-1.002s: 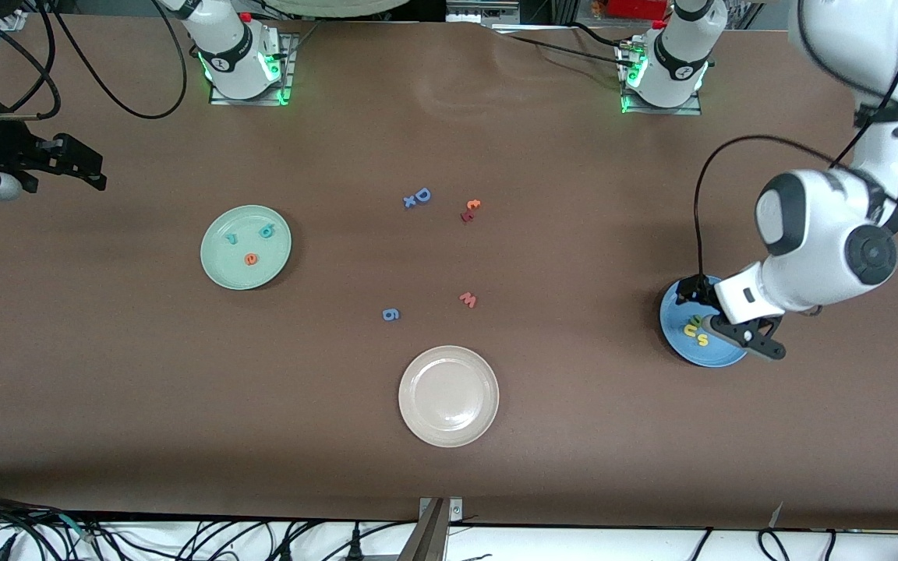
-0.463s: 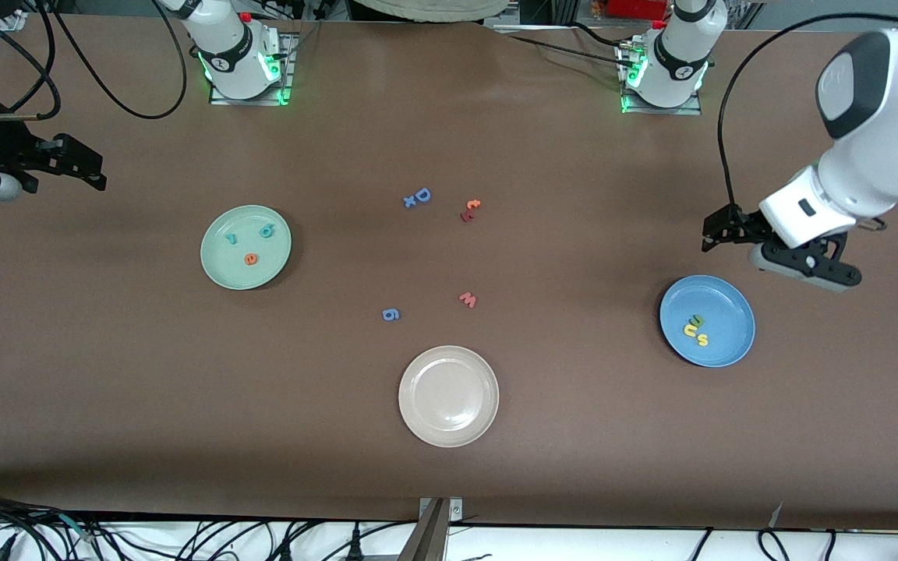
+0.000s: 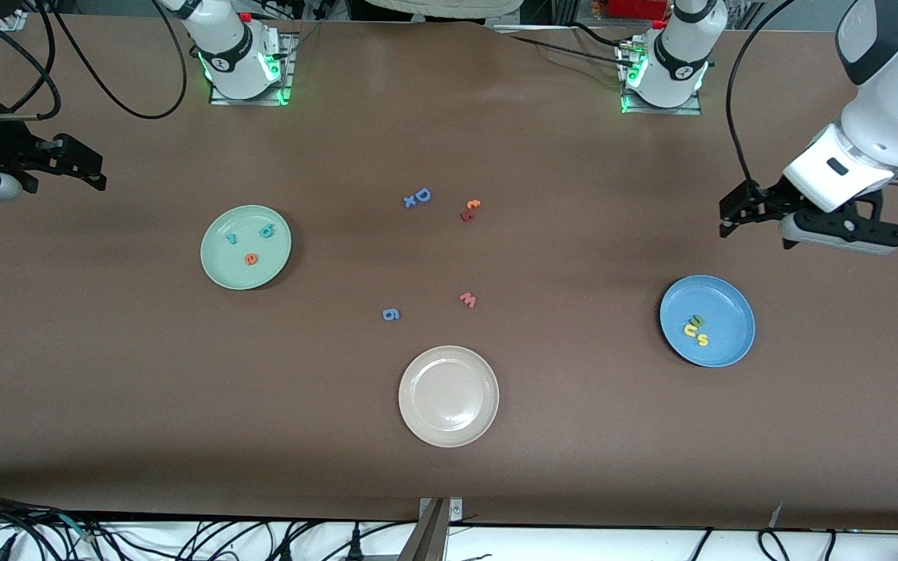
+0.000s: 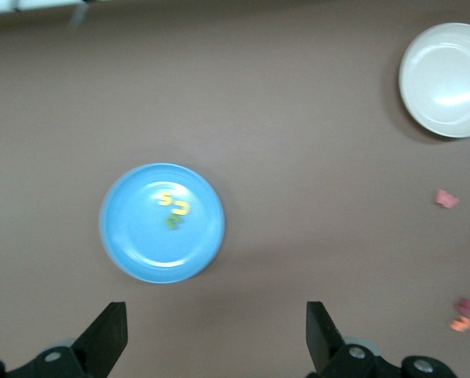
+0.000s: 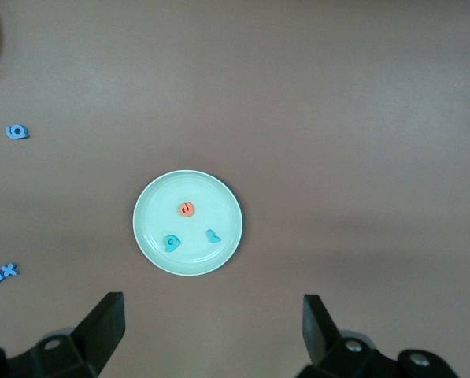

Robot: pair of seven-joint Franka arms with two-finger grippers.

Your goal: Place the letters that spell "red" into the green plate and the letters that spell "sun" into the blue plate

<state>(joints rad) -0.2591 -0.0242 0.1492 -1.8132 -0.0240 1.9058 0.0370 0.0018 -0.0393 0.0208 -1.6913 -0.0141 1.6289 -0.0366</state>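
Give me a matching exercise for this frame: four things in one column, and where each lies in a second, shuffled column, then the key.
Things:
1. orange "e"
2. yellow "s"
3. red "w"
4. left gripper

Places:
A. in the blue plate
B. on the bare table, between the blue "6" and the blue plate
C. open, up in the air over the table toward the left arm's end
D. in the green plate

Pairs: 1-D, 2-A, 3-B, 4-C

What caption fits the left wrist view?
Open left gripper above blue plate holding yellow and green letters.
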